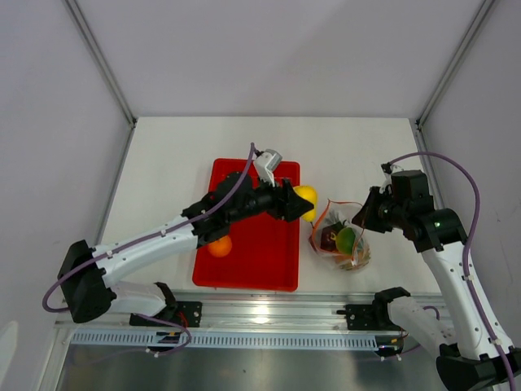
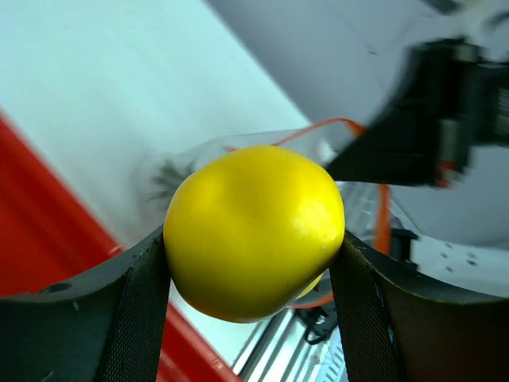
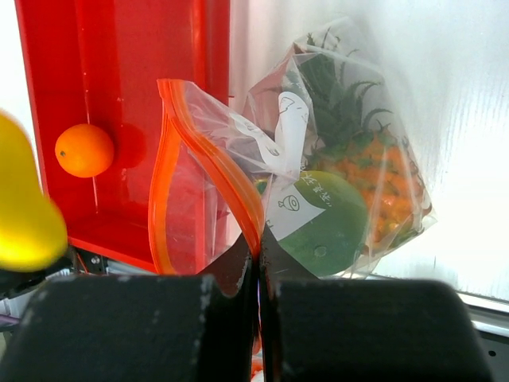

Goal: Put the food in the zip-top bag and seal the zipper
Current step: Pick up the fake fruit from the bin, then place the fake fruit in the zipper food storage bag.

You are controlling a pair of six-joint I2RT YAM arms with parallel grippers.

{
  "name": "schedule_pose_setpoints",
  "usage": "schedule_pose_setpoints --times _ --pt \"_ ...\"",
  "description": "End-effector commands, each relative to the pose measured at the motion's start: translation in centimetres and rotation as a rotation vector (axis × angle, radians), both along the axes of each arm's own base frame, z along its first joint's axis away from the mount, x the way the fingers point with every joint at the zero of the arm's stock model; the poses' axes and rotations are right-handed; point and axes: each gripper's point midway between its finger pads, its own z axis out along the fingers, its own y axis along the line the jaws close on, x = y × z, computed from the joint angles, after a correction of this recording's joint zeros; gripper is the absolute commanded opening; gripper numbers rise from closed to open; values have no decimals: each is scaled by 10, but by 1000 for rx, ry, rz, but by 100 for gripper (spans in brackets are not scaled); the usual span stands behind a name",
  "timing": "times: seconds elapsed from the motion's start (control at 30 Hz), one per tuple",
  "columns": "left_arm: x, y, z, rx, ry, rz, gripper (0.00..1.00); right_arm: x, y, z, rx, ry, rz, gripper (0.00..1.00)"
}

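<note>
My left gripper (image 1: pixel 299 204) is shut on the yellow pear (image 1: pixel 307 195), holding it in the air at the red tray's right edge, just left of the zip-top bag (image 1: pixel 340 241). In the left wrist view the pear (image 2: pixel 254 231) fills the space between both fingers (image 2: pixel 143 318). My right gripper (image 3: pixel 258 253) is shut on the zipper (image 3: pixel 163 183), pinching one lip so the bag's mouth gapes toward the tray. Inside the bag (image 3: pixel 350 103) lie the pineapple (image 3: pixel 378 171), a green fruit (image 3: pixel 330 227) and a dark red fruit (image 1: pixel 328 237). The orange (image 1: pixel 220 246) rests on the tray.
The red tray (image 1: pixel 252 273) lies at the table's centre, under my left arm, with its right rim close to the bag. A metal rail (image 1: pixel 269 314) runs along the near edge. Grey walls stand at the back and both sides.
</note>
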Motion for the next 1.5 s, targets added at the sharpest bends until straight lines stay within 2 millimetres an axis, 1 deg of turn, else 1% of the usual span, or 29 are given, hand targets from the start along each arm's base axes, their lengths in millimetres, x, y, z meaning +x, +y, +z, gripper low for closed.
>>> schedule_pose_setpoints --times 0.0,0.03,0.07,0.13,0.17,0.2,0.23,0.27,0.33,0.37,0.43,0.47,0.5,0.6,0.63,0.67,0.7,0.8,0.87,0.97,1.0,1.03,1.07,1.1,1.2,1.23,1.33,1.37,1.47 --pt "-27 -28 65 -164 -178 -175 0 7 7 22 43 -57 8 0" --pt "-29 -31 72 -177 -190 -189 1 8 7 23 45 -56 8 0" --pt "-35 -37 74 -185 -197 -213 1 8 8 24 49 -55 8 0" --pt "-40 -45 76 -189 -208 -234 0 7 10 26 66 -57 12 0" --pt "-47 -50 76 -191 -214 -249 1 8 11 27 73 -59 14 0" --pt "-48 -54 77 -189 -219 -247 1 6 15 28 89 -55 24 0" --pt "-56 -61 73 -177 -235 -265 1 7 16 29 103 -51 21 0" --pt "-56 -63 74 -173 -248 -253 1 8 18 31 115 -52 23 0" --pt "-58 -70 66 -142 -280 -242 1 6 25 35 154 -50 39 0" --pt "-52 -70 63 -122 -290 -198 1 6 27 37 166 -49 42 0" --pt "-47 -72 49 -83 -309 -173 1 5 29 40 184 -46 44 0" --pt "-43 -72 46 -75 -311 -152 1 5 30 41 190 -48 47 0" --pt "-33 -68 42 -59 -316 -93 1 4 32 43 199 -49 50 0" --pt "-21 -70 20 -28 -315 -37 0 3 36 45 228 -41 58 0" --pt "-20 -70 20 -31 -312 -25 1 3 36 45 230 -41 59 0" --pt "-17 -71 11 -14 -294 -13 1 3 37 45 238 -39 58 0" --pt "-13 -70 6 -6 -281 15 1 3 38 45 243 -36 57 0" --pt "-10 -73 -5 14 -283 47 1 2 41 46 264 -33 62 0" --pt "-9 -76 -9 27 -288 51 1 1 43 47 275 -33 70 0" --pt "-13 -76 -16 40 -290 42 1 2 41 47 273 -36 63 0" --pt "-16 -75 -15 35 -297 36 1 2 41 47 271 -36 60 0" --pt "-21 -72 -28 54 -291 25 1 3 40 46 272 -35 57 0" --pt "-24 -72 -25 39 -298 20 1 3 40 47 273 -36 57 0" --pt "-30 -68 -35 48 -292 6 1 4 40 46 273 -37 57 0" --pt "-41 -66 -34 30 -291 -14 1 6 39 43 272 -30 54 0" --pt "-44 -64 -40 43 -288 -19 1 6 39 41 269 -30 56 0" --pt "-52 -60 -46 55 -284 -21 1 5 39 37 267 -20 53 0" --pt "-54 -57 -51 66 -279 -17 0 5 38 36 265 -21 53 0" --pt "-61 -59 -57 79 -276 -34 1 3 38 36 267 -21 52 0"
